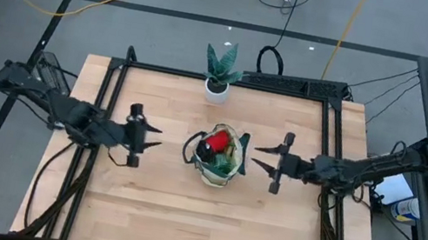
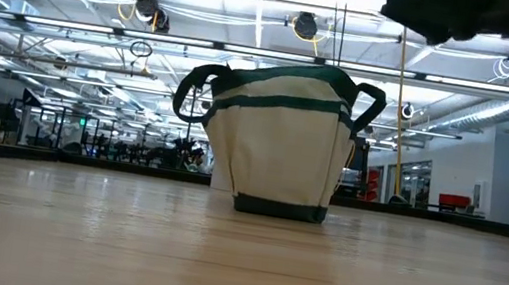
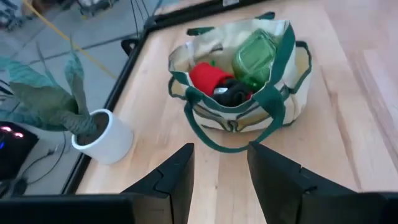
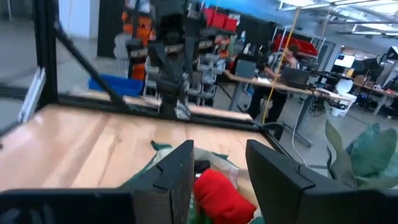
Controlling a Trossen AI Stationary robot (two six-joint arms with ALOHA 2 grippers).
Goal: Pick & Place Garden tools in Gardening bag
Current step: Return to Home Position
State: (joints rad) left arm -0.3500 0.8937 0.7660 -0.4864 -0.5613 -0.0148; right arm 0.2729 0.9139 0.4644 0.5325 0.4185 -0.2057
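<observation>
**Bag packed at table ctr, both grippers empty either side**

The bag (image 1: 217,165) stands upright approx. mid-table (image 1: 179,220). It's beige canvas w/ dark green trim, loop handles flopped outward. The top is open. The left wrist view shows a red item (image 3: 208,78) on top, a green spray bottle (image 3: 255,56) beside it, and something dark (image 3: 233,94) btwn those two and the rim. Whatever lies deeper is hidden, so can't tell which tools are underneath.

The left gripper (image 1: 156,138) hangs above the wood just left of the bag, aimed at it, not touching. Its fingers (image 3: 177,177) are spread w/ nothing btwn them. The right gripper (image 1: 260,157) mirrors it on the bag's other side, also clear of the bag. Its fingers (image 4: 174,174) are spread too and hold nothing.

In the low view the bag sits alone on the wood, w/ dark arm parts only along the top edge, well above it.

A plant (image 1: 222,61) in a white pot (image 1: 216,90) stands at the far edge, behind the bag and well apart from it. The right wrist view also catches a person (image 4: 287,59) at a desk in the room beyond.
</observation>
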